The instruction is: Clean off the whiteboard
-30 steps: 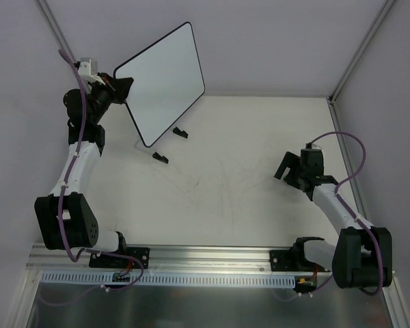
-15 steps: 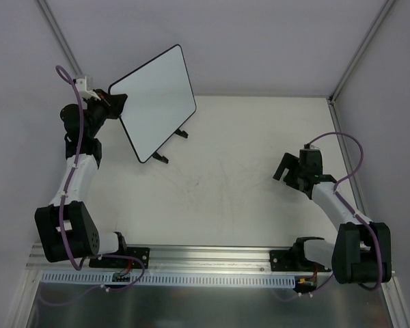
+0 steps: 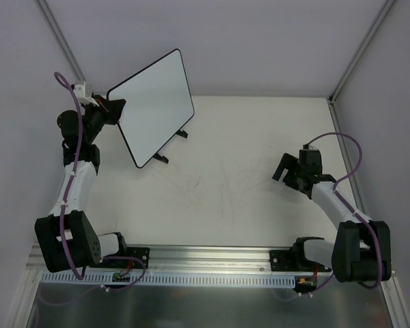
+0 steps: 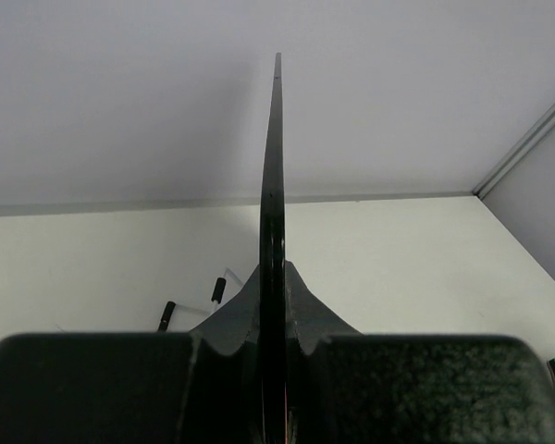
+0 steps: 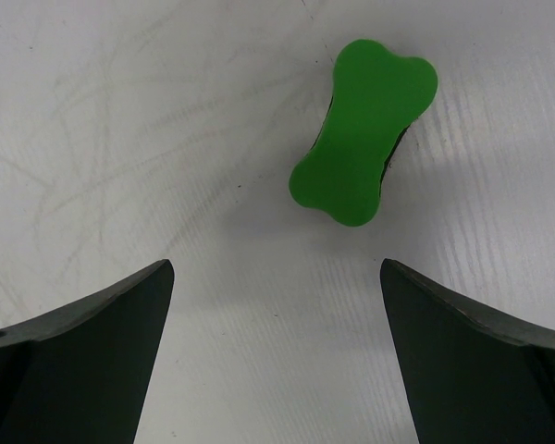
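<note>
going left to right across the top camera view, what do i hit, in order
left gripper, shut on the board's edge → whiteboard, held tilted → right gripper, open

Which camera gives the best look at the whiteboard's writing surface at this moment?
Top external: the whiteboard shows its whole face there, tilted, blank white, held at one edge by the left gripper. Left wrist sees it only edge-on, a thin dark line between the fingers. Right wrist does not show it.
</note>
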`<act>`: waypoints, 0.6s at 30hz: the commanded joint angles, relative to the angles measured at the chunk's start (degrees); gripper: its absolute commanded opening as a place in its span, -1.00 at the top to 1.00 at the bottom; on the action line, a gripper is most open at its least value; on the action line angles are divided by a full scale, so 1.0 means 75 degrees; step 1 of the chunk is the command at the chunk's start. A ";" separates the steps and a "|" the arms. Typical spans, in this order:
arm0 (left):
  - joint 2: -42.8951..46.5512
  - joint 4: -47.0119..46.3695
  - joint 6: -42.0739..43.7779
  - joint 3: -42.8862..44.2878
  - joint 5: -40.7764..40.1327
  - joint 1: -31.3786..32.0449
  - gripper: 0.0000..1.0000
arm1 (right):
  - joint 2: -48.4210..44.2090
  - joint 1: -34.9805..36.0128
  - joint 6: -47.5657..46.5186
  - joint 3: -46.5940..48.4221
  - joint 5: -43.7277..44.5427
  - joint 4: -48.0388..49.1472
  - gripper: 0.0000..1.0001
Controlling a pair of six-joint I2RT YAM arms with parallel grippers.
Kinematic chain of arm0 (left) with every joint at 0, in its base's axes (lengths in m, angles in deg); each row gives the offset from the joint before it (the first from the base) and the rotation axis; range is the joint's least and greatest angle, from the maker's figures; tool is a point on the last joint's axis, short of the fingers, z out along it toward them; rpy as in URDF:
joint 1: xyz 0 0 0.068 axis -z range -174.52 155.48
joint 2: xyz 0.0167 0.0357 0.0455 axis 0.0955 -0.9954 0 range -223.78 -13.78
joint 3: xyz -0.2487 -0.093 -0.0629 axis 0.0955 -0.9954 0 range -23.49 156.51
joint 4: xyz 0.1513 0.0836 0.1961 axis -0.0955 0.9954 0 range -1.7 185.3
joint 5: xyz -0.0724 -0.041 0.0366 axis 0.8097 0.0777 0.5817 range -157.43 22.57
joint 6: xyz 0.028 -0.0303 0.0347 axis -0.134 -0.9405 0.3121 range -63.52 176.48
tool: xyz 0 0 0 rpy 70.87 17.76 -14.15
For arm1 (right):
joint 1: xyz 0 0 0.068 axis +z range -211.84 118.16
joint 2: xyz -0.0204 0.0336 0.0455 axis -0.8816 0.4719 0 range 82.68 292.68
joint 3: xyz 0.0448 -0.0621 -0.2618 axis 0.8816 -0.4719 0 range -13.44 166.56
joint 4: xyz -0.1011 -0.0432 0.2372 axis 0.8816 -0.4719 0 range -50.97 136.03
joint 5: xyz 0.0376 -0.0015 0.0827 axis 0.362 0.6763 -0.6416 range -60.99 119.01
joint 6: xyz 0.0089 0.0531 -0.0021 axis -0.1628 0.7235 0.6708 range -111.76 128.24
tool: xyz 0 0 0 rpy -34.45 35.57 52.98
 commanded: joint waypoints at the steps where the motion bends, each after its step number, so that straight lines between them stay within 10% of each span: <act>1: 0.0569 -0.1552 0.0285 0.0164 -0.0037 -0.0098 1.00 | 0.0029 -0.0034 -0.0120 0.0219 -0.0053 0.0023 -0.98; 18: 0.1167 -0.0991 0.1280 -0.1664 -0.0237 -0.0098 1.00 | -0.0053 -0.0011 -0.0038 0.0055 -0.0464 0.0023 -0.98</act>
